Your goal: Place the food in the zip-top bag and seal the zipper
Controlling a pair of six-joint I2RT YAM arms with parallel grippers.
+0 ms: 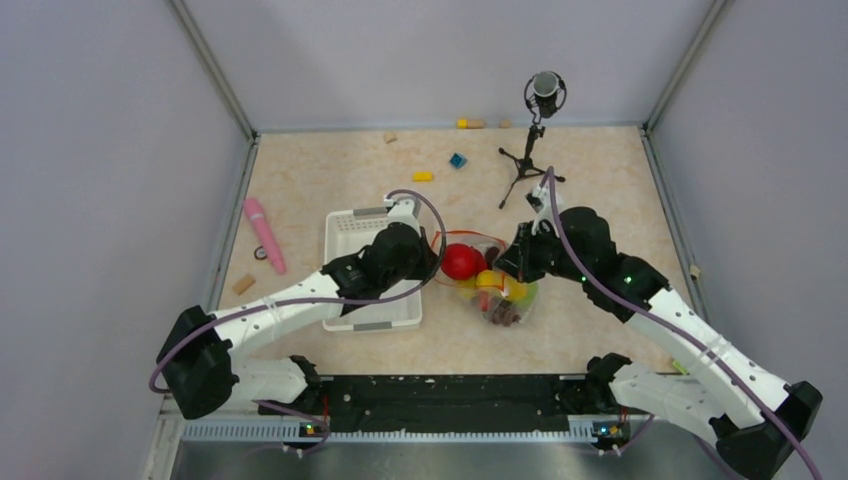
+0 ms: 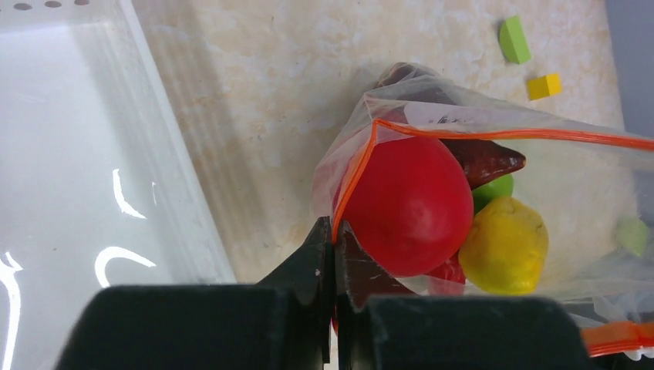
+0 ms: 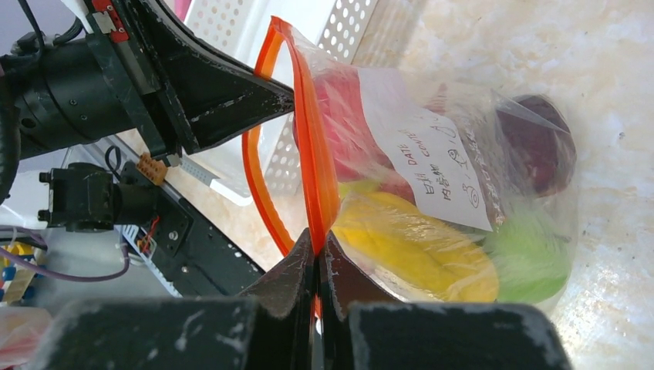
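Zip-top bag (image 1: 497, 288) is resting on the worktop (image 1: 600, 190) between the two arms, just beside the white basket (image 1: 345, 232), and the food is sitting inside it. Left fingers (image 2: 327, 245) are pressing fully together on the zipper (image 2: 501, 133) at one end of the mouth. The right fingers (image 3: 307, 262) are pinching closed on the same orange strip at the other end. Neither is holding anything else.

The mouth is gaping: in the right wrist view the two halves of the strip are bowing apart into a loop. Whether any stretch is already locked cannot be told.

Risks, as judged:

1. The red apple (image 2: 405, 204) is bulging right against the strip at the left corner. Pressing the halves together there is likely to fail, because the apple is wedging them apart and a gap would be left.
2. Both holds are on a thin, slick edge. Pulling the ends outward to straighten the strip is risking a slip from one pair of fingers, or dragging the whole bag sideways.
3. The yellow piece (image 3: 416, 250) and the green fruit (image 3: 532, 262) are crowding the inside. Lifting or tipping the mouth downward could be sending the apple out onto the worktop.
4. The left arm is working close to the basket wall, so a sideways sweep is liable to knock it.
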